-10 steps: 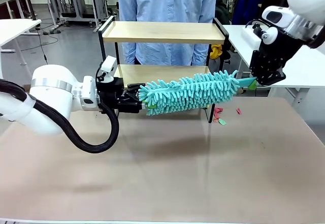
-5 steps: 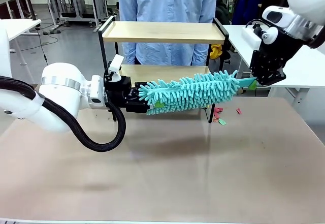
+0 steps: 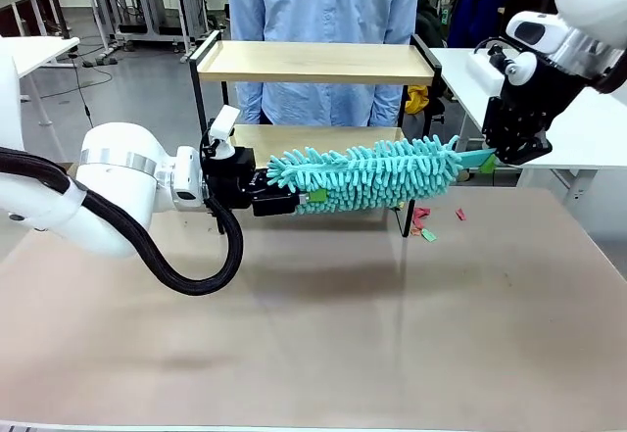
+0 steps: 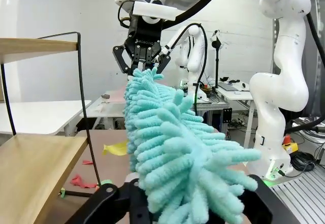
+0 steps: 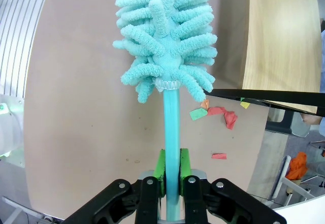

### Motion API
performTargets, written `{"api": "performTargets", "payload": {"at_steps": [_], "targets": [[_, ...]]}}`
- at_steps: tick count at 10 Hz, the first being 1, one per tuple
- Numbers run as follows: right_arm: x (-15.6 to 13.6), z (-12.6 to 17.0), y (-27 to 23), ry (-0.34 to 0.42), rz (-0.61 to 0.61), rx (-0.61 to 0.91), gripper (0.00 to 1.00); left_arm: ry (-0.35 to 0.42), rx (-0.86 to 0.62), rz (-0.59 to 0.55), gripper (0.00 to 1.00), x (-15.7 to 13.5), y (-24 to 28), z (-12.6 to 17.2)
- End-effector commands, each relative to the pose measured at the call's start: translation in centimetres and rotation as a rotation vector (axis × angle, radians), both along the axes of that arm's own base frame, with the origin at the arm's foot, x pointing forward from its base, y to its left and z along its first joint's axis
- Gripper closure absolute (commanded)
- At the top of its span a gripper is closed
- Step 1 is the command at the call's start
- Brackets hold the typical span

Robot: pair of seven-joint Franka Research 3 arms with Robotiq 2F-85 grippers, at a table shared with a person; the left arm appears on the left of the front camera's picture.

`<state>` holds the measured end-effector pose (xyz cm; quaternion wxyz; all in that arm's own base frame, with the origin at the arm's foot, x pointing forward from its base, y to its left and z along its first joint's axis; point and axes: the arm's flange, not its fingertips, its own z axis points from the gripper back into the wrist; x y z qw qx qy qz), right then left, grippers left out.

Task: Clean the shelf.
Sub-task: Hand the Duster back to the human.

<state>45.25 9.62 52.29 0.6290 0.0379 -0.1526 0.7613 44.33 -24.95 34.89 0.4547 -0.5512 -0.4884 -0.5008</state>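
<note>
Right claw (image 5: 171, 176) clamps the duster (image 3: 367, 177) handle; left claw (image 3: 294, 200) pinches its fluffy tip; opposed pulls could bend the handle, or knock the shelf (image 3: 313, 60) behind them.

Duster hides the grip

Left gripper's (image 3: 294, 200) fingertips vanish in the duster's (image 3: 377, 175) fluff — the person (image 3: 323, 35) behind the shelf (image 3: 315, 63) is cut off above.

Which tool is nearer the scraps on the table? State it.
Right. The right tool, gripping the duster handle, hangs well above the table, to the right of the scraps; the left tool holds the duster's far end, farther away.
</note>
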Motion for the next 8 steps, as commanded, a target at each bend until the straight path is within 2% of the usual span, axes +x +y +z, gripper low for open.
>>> {"api": "performTargets", "payload": {"at_steps": [1,6,7,8], "targets": [[-0.25,0.33,0.49,0.003,-0.012,0.004,0.88,0.000,-0.008,-0.035,1.00,-0.15,-0.50,0.19],[-0.25,0.33,0.49,0.003,-0.012,0.004,0.88,-0.002,-0.020,-0.060,1.00,-0.16,-0.41,0.23],[-0.25,0.33,0.49,0.003,-0.012,0.004,0.88,-0.032,-0.059,-0.059,1.00,0.43,-0.33,0.12],[-0.25,0.33,0.49,0.003,-0.012,0.004,0.88,-0.001,-0.003,-0.012,1.00,-0.10,-0.03,0.05]]}}
